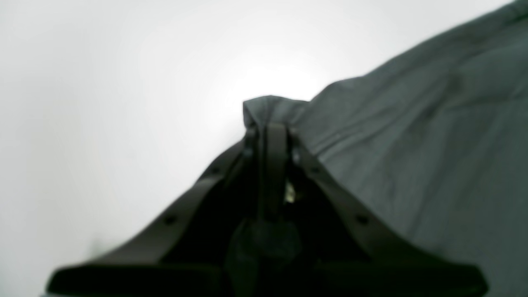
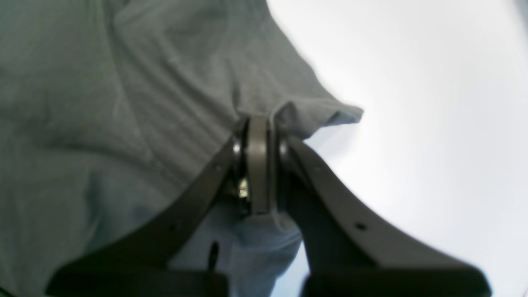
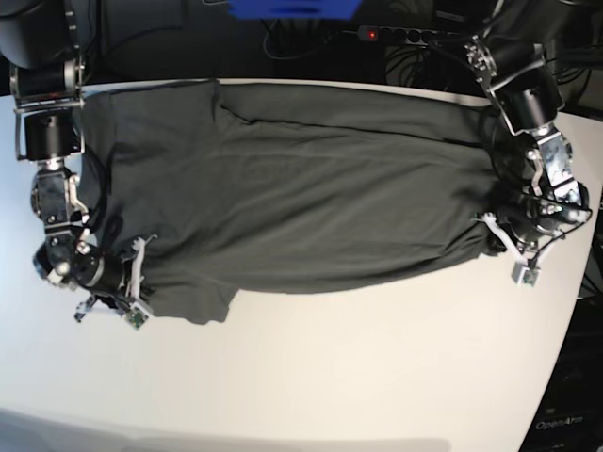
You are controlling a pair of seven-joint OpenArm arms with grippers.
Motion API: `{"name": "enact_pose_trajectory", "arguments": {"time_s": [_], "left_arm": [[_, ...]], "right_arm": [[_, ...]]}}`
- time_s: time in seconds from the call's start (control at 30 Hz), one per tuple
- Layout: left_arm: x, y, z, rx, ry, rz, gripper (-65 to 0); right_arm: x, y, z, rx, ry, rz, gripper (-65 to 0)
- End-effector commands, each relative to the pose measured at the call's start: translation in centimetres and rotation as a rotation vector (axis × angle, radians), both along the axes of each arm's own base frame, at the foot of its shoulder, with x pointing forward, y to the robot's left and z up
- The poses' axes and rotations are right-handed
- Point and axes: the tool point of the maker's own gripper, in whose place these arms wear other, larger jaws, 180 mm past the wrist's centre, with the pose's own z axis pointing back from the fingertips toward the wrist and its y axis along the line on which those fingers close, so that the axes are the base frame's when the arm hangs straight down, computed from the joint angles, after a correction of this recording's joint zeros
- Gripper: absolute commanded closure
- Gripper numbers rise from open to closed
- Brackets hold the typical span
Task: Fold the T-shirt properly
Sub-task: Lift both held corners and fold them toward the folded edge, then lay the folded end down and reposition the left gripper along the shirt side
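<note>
The dark grey T-shirt [image 3: 301, 188] lies spread sideways across the white table [image 3: 377, 377]. At its right end my left gripper [image 3: 497, 235] is shut on the cloth's edge. The left wrist view shows those jaws [image 1: 268, 128] pinched together on a folded corner of the T-shirt [image 1: 412, 144]. At the lower left corner of the cloth my right gripper [image 3: 141, 282] is shut on it too. In the right wrist view its closed jaws [image 2: 258, 123] hold a fold of the T-shirt [image 2: 103, 103] near a sleeve-like flap.
A black power strip [image 3: 415, 35] with a red light and cables lie behind the table's far edge, beside a blue object [image 3: 294, 8]. The table's rounded right edge runs close to my left arm. Bare white tabletop stretches in front of the shirt.
</note>
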Motion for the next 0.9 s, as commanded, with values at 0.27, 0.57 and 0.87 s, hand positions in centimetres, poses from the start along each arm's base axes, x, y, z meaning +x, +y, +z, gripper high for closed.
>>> {"name": "enact_pose_trajectory", "arguments": {"time_s": [0.27,0.57,0.87], "left_arm": [[0.3,3.2,2.6,0.053,-0.056,0.062,-2.2],[0.1,4.3,3.9,0.076,-0.089,0.092,-2.2],[-0.6,5.9,5.7,0.118,-0.078,0.140,-2.2]], "right_arm": [[-1.5,-1.4,3.3,-0.050,-0.091,-0.020,-0.9],[-3.9,-3.4,2.7,-0.057,-0.079,-0.071,-0.9],[-6.2,-3.8,5.2,-0.118,-0.134,-0.059,-0.9]]}}
